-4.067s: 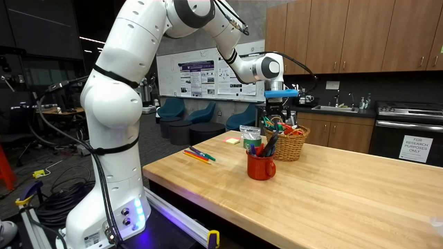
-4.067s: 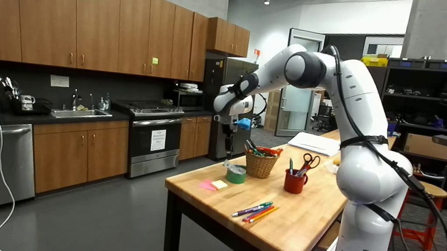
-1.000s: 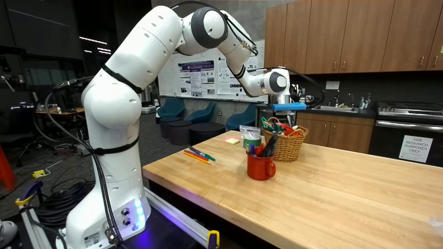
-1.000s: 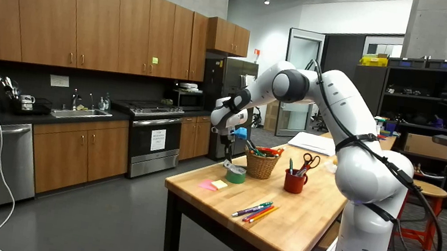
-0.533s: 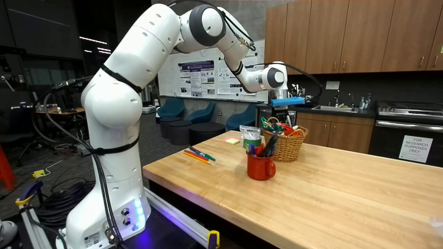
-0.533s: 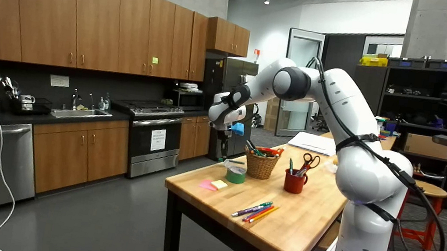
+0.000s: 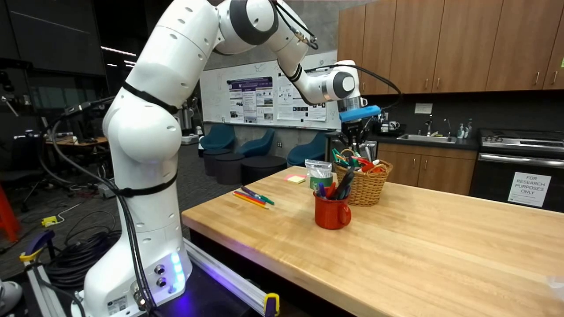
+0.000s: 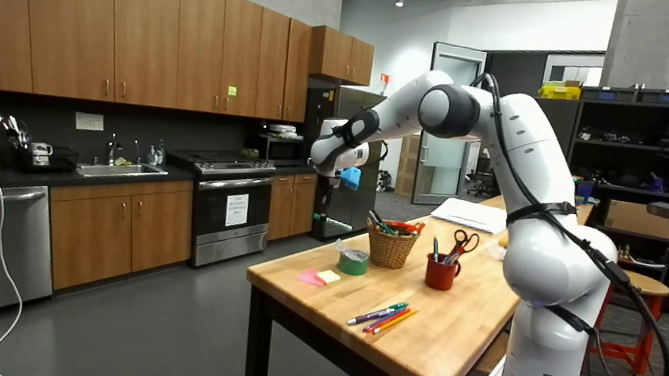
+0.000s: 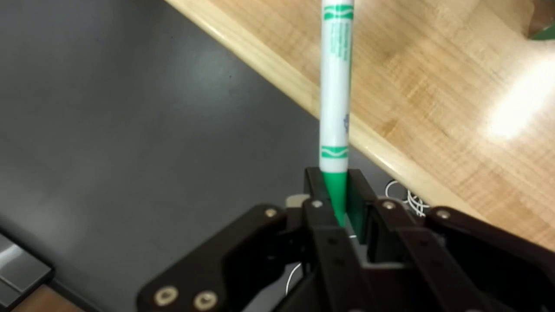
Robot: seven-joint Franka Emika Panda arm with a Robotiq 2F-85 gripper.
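The nearly closed end effector [image 9: 334, 184] pinches a slim white-and-green plastic marker [image 9: 334, 91], just lifted near the wooden table's edge [image 9: 260, 56], apparently secure.

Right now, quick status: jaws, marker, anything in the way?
Jaws closed on marker, gripping its green end. Held up off the table. Nothing visibly blocking; wicker basket and green tape roll nearby, neither touching it.
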